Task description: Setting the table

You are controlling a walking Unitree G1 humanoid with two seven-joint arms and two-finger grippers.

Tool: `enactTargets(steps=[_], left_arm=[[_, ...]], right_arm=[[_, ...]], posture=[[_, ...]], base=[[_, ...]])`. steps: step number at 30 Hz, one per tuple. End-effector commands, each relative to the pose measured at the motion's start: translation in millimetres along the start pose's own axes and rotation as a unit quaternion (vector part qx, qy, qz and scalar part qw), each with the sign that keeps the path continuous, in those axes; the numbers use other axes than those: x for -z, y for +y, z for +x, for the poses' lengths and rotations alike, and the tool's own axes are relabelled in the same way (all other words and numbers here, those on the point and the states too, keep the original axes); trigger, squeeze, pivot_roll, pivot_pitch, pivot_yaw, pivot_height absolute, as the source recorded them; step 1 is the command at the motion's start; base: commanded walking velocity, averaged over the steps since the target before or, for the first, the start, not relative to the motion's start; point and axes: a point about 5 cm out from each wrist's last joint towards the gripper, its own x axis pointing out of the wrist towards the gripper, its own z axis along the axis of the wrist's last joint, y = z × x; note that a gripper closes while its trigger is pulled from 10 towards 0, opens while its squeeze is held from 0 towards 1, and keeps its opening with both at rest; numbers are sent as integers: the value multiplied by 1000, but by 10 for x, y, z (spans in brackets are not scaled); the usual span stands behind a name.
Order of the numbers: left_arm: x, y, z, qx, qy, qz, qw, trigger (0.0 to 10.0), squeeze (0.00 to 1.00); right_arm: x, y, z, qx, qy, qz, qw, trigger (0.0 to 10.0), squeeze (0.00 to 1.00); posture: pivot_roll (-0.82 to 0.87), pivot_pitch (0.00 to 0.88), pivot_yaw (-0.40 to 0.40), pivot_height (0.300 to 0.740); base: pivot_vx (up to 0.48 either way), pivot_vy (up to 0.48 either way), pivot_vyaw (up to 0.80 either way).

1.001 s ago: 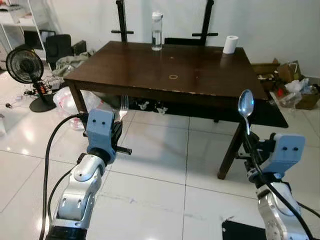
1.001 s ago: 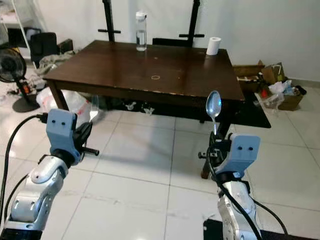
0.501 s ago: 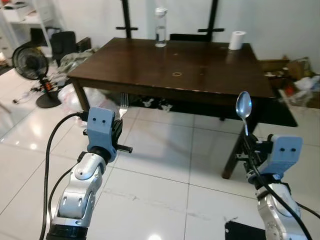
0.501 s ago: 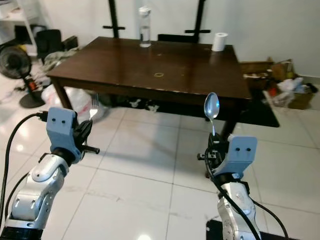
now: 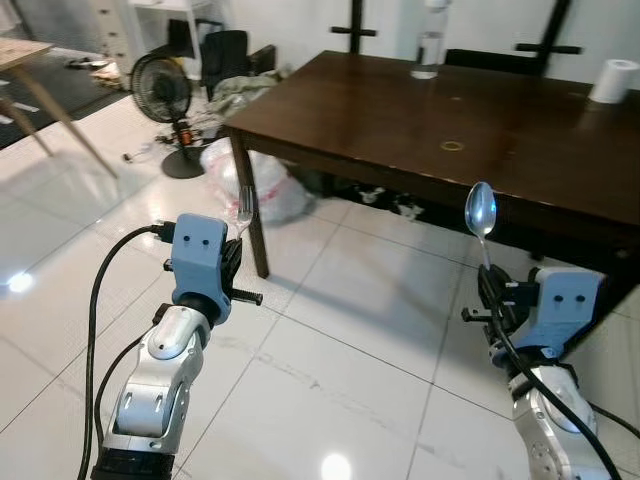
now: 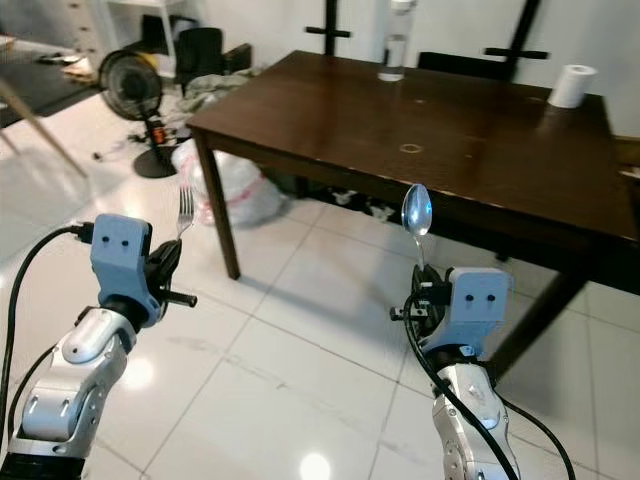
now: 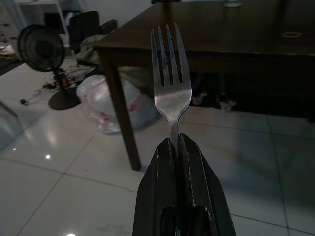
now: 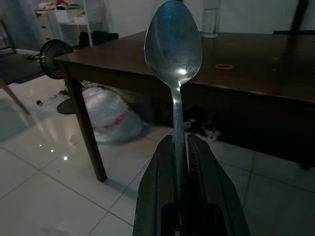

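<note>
Right now both arms are raised over the white tile floor (image 5: 330,330), short of the dark wooden table (image 5: 500,130). The left gripper (image 7: 177,142) is clamped on a fork (image 7: 170,83), tines forward. The right gripper (image 8: 179,142) pinches a spoon (image 8: 173,44), bowl forward. On the table's far edge stand 1 water bottle (image 6: 395,45) and 1 paper roll (image 6: 571,86).

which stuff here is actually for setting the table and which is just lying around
For the job:
- fork, clamped level in the left gripper
- spoon, clamped level in the right gripper
- dark wooden table

Lying about:
- water bottle and paper roll on the table
- fan and plastic bag on the floor
</note>
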Motion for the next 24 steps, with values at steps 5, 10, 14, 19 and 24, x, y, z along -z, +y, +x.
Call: enactTargets(steps=[5,10,14,19,24], left_arm=[[73,36,-23,-13,17,0,1000,10000,0],[77,35,-24,-16,18,0,1000,10000,0],[79,36,-25,-17,18,0,1000,10000,0],[80,37,-26,-19,18,0,1000,10000,0],[83,49,-21,-25,19,2,1000,10000,0]], right_arm=[[-8,14,-24,-6,-3,-3,1000,10000,0],[-9,6,-23,-6,-3,-3,1000,10000,0],[-10,5,-23,-6,-3,-3,1000,10000,0],[-10,4,-24,-5,-3,-3,1000,10000,0],[-11,2,-22,-5,-3,-3,1000,10000,0]], posture=[[-16,110,102,740],[-17,110,101,740],[-17,111,100,740],[-16,112,101,740],[-17,113,98,740]], base=[[0,0,781],[0,0,781],[0,0,781],[0,0,781],[0,0,783]])
